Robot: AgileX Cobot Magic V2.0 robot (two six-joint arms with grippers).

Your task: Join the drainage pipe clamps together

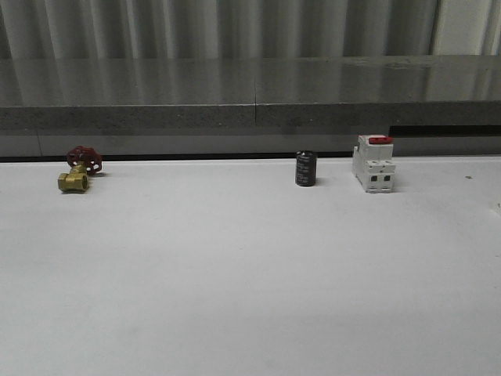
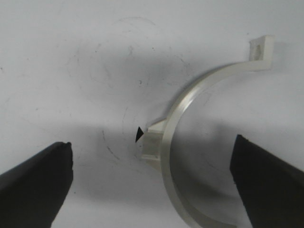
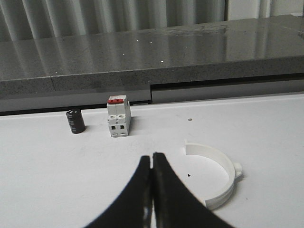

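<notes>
In the left wrist view one white half-ring drainage pipe clamp (image 2: 190,95) lies flat on the white table, with a flat tab at its far end and a small lug on its outer side. My left gripper (image 2: 153,141) is open above it, and its black fingers (image 2: 38,175) straddle the clamp's lower arc without touching it. The right wrist view has a second white half-ring clamp (image 3: 229,185) lying on the table just beside my right gripper (image 3: 152,155). That gripper is shut on nothing and is apart from the clamp.
A black cylinder (image 1: 305,168) and a white boxy switch with a red top (image 1: 373,163) stand near the table's back edge. A brass valve with a red handwheel (image 1: 77,172) sits at the back left. A grey ledge (image 1: 250,94) runs behind the table.
</notes>
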